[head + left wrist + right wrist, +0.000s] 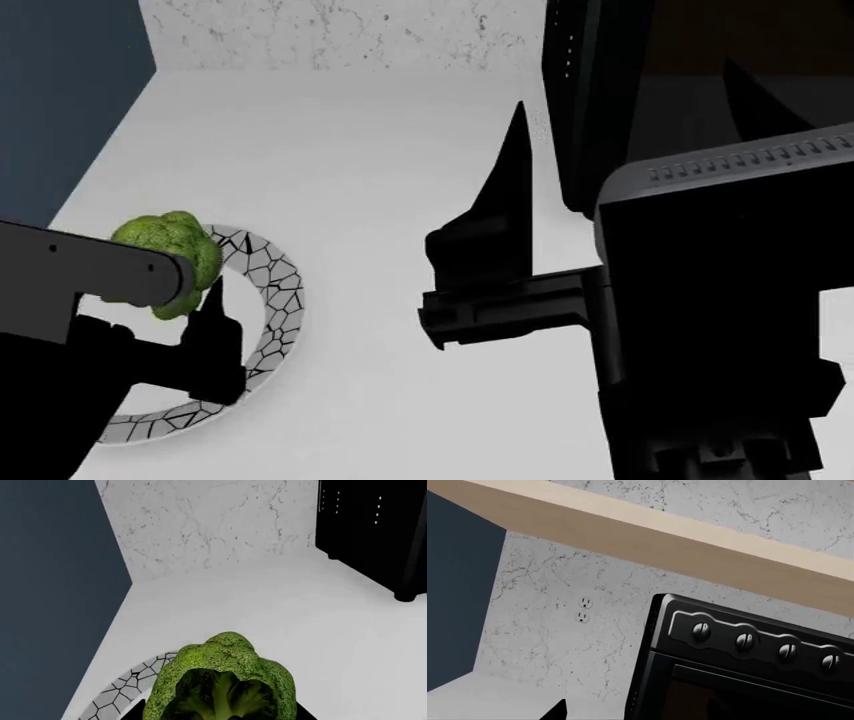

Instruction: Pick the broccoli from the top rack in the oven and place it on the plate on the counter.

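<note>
— Broccoli first: the small bright green broccoli head with bumpy florets (223, 680) fills the lower middle of the left wrist frame, its pale green stem end facing the camera.

— Is it on the plate?

— It hangs over the round white plate with the black cracked-mosaic rim (274, 300). In the head frame the broccoli sits at the left edge, above the plate's upper left rim, and whether it touches the plate I cannot tell.

— And the left gripper (180, 300)?

— Clamped on the broccoli, as far as both views show: the grey arm ends right at it, and one dark finger (214, 310) points up beside the green head.

— Where does the plate rest?

— On the flat plain white table (374, 160), at the lower left of the head frame. A blue-grey panel (67, 100) closes the upper left corner, with a speckled white marble wall (334, 35) along the top.

— The right gripper (507, 230)?

— Black, in the right half of the head frame, well apart from the plate; one long finger points upward. I cannot tell how its jaws stand.

— Anything else?

— A large black oven with round knobs (747, 670) fills the lower right of the right wrist frame, under a pale wooden shelf (660, 535), with a wall socket (584, 610) beside it
</note>
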